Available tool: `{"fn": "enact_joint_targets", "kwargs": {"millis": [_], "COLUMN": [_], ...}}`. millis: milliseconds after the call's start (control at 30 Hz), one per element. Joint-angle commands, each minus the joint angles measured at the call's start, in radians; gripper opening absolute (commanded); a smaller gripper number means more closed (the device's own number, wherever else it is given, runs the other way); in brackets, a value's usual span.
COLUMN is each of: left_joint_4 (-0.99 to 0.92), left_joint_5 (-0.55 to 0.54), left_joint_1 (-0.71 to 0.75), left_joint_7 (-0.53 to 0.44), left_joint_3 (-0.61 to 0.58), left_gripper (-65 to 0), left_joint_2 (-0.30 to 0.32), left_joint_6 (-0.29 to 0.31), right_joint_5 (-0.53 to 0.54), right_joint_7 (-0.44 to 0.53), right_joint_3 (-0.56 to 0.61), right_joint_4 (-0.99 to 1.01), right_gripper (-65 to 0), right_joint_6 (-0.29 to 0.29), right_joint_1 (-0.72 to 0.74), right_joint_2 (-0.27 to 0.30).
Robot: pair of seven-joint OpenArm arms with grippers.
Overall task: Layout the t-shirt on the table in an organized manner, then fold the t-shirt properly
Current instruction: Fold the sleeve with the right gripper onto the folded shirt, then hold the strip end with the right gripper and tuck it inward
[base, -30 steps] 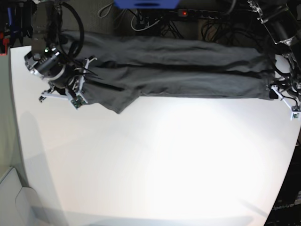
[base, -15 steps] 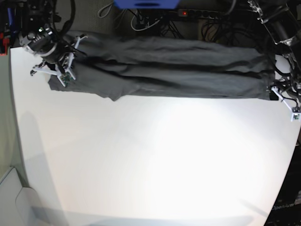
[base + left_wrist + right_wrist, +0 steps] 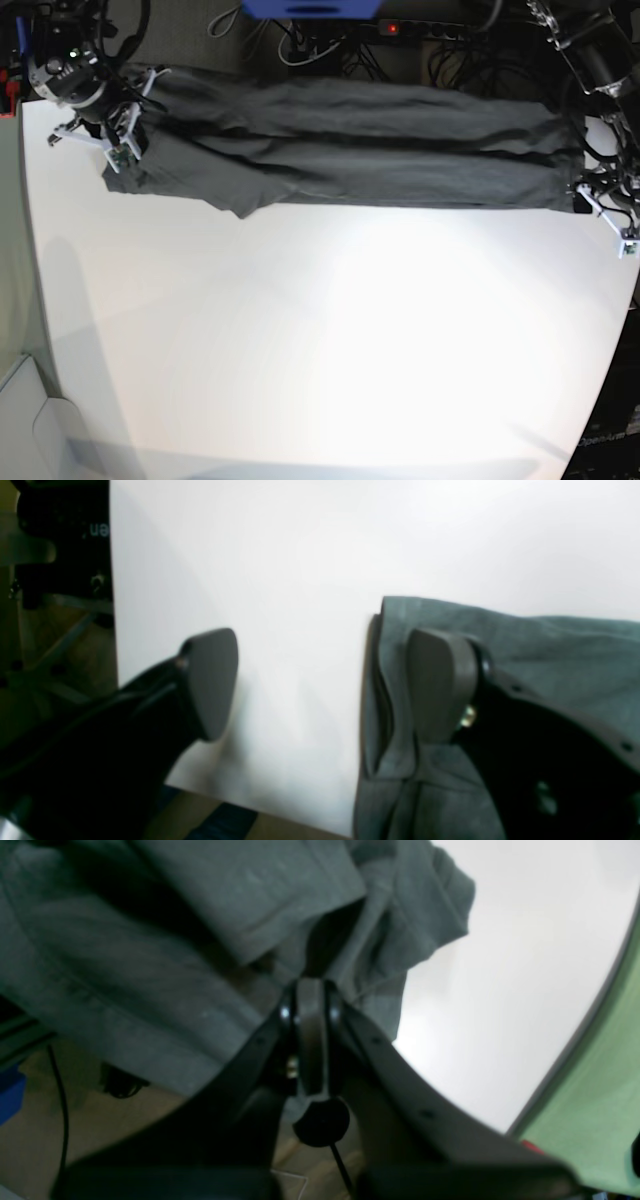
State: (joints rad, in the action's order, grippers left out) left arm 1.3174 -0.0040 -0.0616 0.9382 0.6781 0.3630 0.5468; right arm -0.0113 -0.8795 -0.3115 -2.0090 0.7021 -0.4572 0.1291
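Observation:
The dark grey t-shirt point(image 3: 350, 150) lies stretched in a long band along the far edge of the white table point(image 3: 330, 330). At its left end my right gripper point(image 3: 122, 148) is shut on a bunch of the cloth point(image 3: 225, 915); in the right wrist view the fingertips point(image 3: 310, 1005) are pressed together with fabric running into them. At the shirt's right end my left gripper point(image 3: 612, 215) stands open. One of its pads point(image 3: 440, 680) hovers over the folded shirt edge point(image 3: 525, 645), the other point(image 3: 212, 680) over bare table point(image 3: 300, 555).
Cables and a power strip point(image 3: 390, 28) hang behind the table's far edge, beside a blue object point(image 3: 310, 8). The table's curved right edge point(image 3: 632, 300) runs just past my left gripper. A pale box point(image 3: 30, 420) sits at the lower left corner.
My right gripper has travelled toward the far left corner, dragging the shirt's left end with it and pulling the band longer. The left arm has stayed still.

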Motion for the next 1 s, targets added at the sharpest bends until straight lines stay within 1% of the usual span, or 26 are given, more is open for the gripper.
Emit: {"fn": "enact_joint_targets", "kwargs": {"millis": [0, 100, 133, 233, 333, 433, 467, 567, 700, 967], "left_joint_4": [0.015, 0.015, 0.015, 0.017, 0.017, 0.017, 0.017, 0.017, 0.017, 0.017], "left_joint_5": [-0.003, -0.003, -0.004, -0.001, -0.003, -0.001, -0.001, -0.001, -0.001, 0.002], "left_joint_1": [-0.010, -0.010, -0.010, -0.013, -0.010, -0.007, -0.007, -0.007, -0.007, -0.007], "left_joint_7": [-0.014, -0.012, -0.011, -0.003, -0.003, -0.003, -0.005, -0.005, -0.006, -0.008], "left_joint_3": [0.002, 0.002, 0.004, 0.004, 0.005, 0.005, 0.005, 0.005, 0.005, 0.005], "left_gripper": [-13.7, -13.7, -13.7, -13.7, -13.7, -13.7, -13.7, -13.7, -13.7, -13.7], "left_joint_2": [0.023, 0.032, 0.035, 0.040, 0.049, 0.049, 0.049, 0.049, 0.047, 0.047], "left_joint_6": [0.000, 0.005, 0.017, 0.077, 0.091, 0.095, 0.095, 0.095, 0.095, 0.095], "right_joint_5": [0.007, 0.006, 0.006, 0.006, 0.006, 0.006, 0.006, 0.006, 0.006, 0.006], "right_joint_7": [0.010, 0.007, -0.005, -0.085, -0.158, -0.180, -0.177, -0.177, -0.177, -0.174], "right_joint_3": [0.001, 0.004, 0.005, 0.001, 0.002, 0.002, 0.004, 0.004, 0.013, 0.013], "right_joint_4": [-0.016, -0.016, -0.016, -0.016, -0.014, -0.014, -0.012, -0.012, 0.012, 0.090], "right_gripper": [-65.0, -64.7, -63.5, -54.8, -44.5, -35.4, -32.5, -27.3, -26.5, -26.5], "right_joint_6": [-0.004, -0.004, -0.004, -0.004, -0.004, -0.004, -0.004, -0.004, -0.004, -0.004], "right_joint_1": [0.008, 0.044, 0.057, 0.107, 0.145, 0.159, 0.159, 0.159, 0.177, 0.194], "right_joint_2": [0.005, 0.002, -0.004, -0.012, -0.013, -0.019, -0.030, -0.046, -0.069, -0.073]}}
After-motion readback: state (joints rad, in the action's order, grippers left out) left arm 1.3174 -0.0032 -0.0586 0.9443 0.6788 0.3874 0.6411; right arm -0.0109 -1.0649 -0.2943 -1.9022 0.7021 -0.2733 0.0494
